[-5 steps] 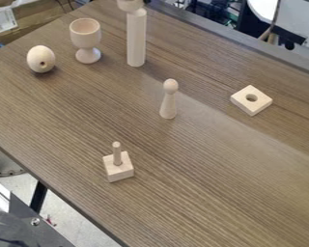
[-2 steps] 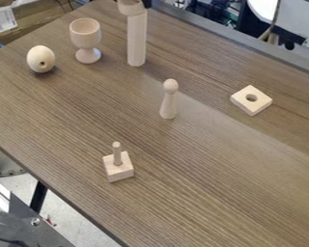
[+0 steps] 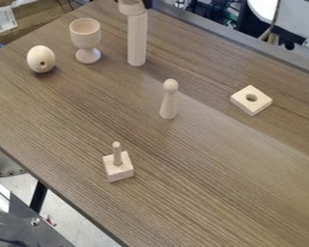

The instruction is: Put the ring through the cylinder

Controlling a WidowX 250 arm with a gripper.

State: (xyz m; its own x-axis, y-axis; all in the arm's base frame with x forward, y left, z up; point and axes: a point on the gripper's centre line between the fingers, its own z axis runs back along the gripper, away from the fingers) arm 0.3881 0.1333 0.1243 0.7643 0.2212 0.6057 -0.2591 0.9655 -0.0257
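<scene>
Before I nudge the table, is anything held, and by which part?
Can't tell: a black part, likely the gripper, shows right beside the ring.

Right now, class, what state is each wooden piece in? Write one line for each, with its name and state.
Cylinder: upright
Ring: at the cylinder's top; whether threaded over it, unclear
Goblet: upright, mouth up
Egg-shaped piece: resting, its hole towards the camera
Peg figure: standing, round head up
Square piece: lying flat, hole unfilled
Block with a peg: block flat, peg upright and bare

The table (image 3: 202, 193) is brown with streaky grain — the cylinder (image 3: 137, 43) pale beige.
</scene>
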